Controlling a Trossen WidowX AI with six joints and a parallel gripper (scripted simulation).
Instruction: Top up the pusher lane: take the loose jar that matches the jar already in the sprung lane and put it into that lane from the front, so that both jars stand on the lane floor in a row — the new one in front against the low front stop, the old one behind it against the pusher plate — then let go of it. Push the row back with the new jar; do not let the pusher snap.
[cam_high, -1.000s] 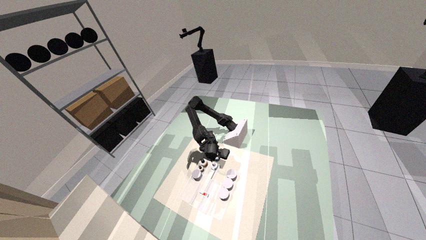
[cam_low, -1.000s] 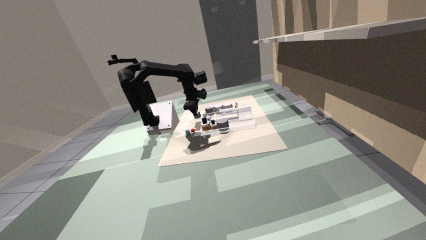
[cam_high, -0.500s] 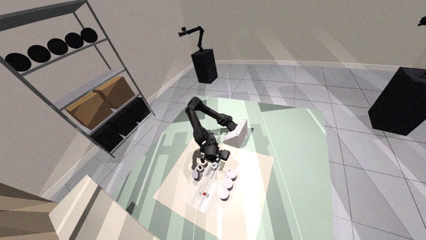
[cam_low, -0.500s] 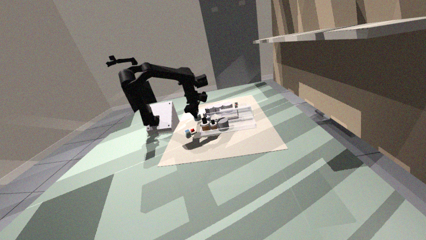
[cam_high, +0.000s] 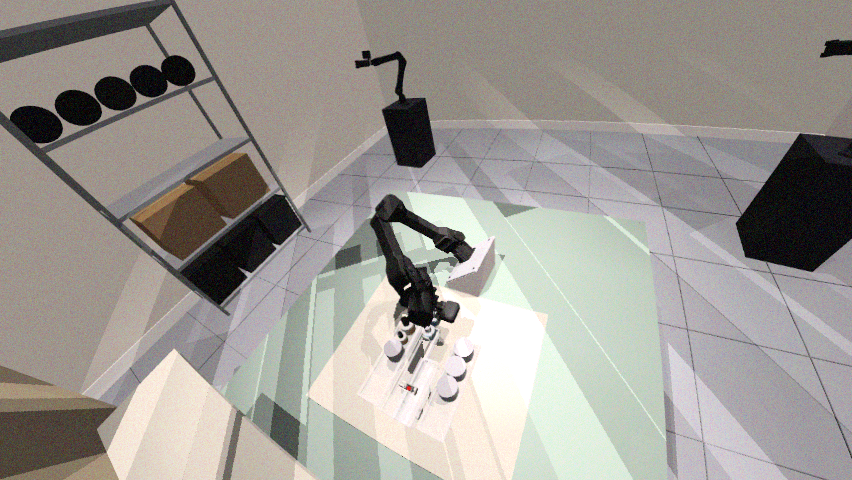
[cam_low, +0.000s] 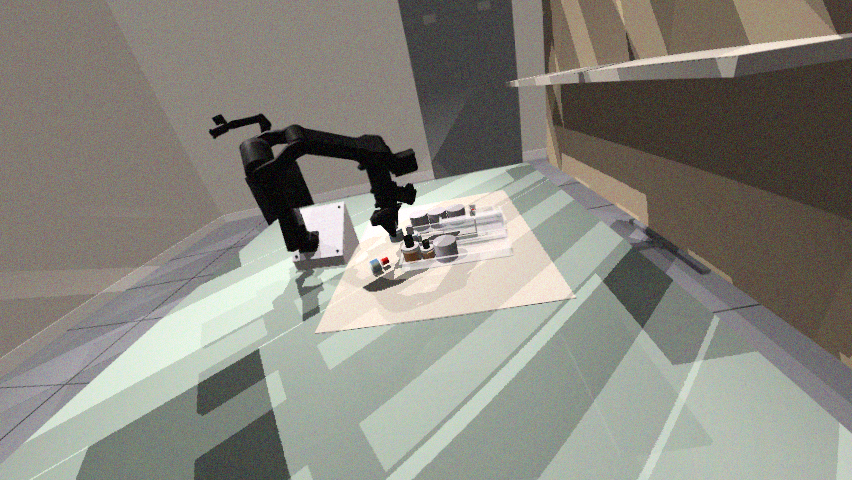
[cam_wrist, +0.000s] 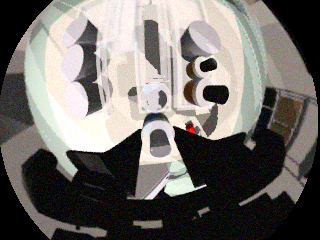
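Holding a small jar (cam_wrist: 159, 139) at the front of the middle lane (cam_wrist: 152, 40).

The gripper (cam_wrist: 159, 143) is pinching the jar between its fingers, just before the matching jar (cam_wrist: 158, 99) that is standing inside the lane on the clear tray (cam_high: 381, 381).
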